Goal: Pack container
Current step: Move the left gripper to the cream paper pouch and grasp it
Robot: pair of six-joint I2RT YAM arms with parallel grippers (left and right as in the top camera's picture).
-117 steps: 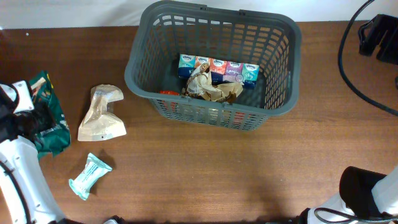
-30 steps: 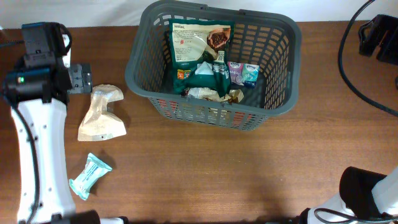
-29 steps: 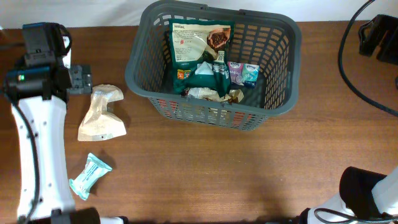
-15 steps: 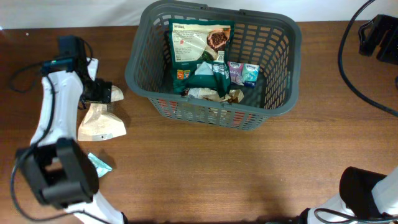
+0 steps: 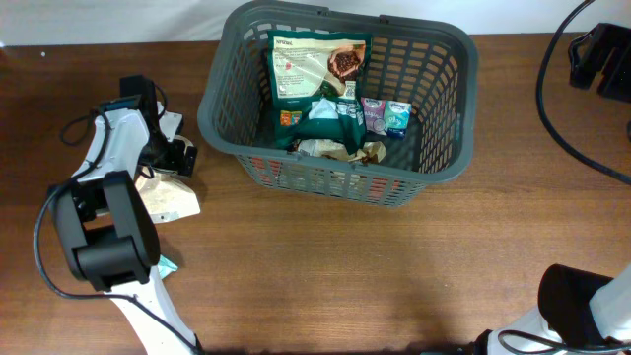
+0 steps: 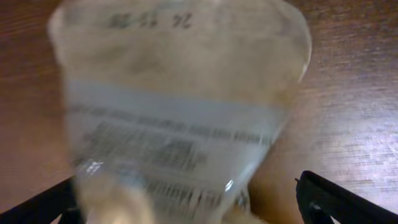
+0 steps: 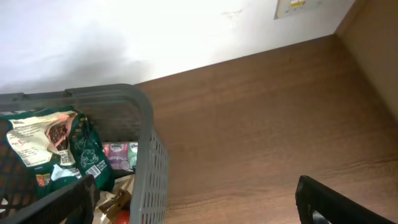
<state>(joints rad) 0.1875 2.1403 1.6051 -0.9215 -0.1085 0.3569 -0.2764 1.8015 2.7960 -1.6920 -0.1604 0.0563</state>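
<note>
The container [image 5: 205,118], a dark grey slotted basket, stands at the table's far middle. A green snack bag [image 5: 317,61], small tissue packs [image 5: 385,114] and a crumpled brown wrapper [image 5: 340,150] lie inside it. Left of it a pale beige pouch [image 5: 170,201] lies on the wood. My left gripper [image 5: 178,158] is low over the pouch's top end, open. In the left wrist view the blurred pouch [image 6: 180,106] fills the gap within the left gripper [image 6: 193,211]. The right gripper [image 7: 196,208] is open and holds nothing, high up at the far right.
A teal pack [image 5: 168,263] shows just past the left arm's base. Black cables [image 5: 552,108] and a black device [image 5: 603,59] sit at the far right. The right arm's base [image 5: 582,314] is at the near right corner. A white wall lies behind the table.
The green bag, on the table at the left earlier, now lies in the container. Over the last second the left arm swung right and came down over the beige pouch. The left gripper opened; the right stayed open.
</note>
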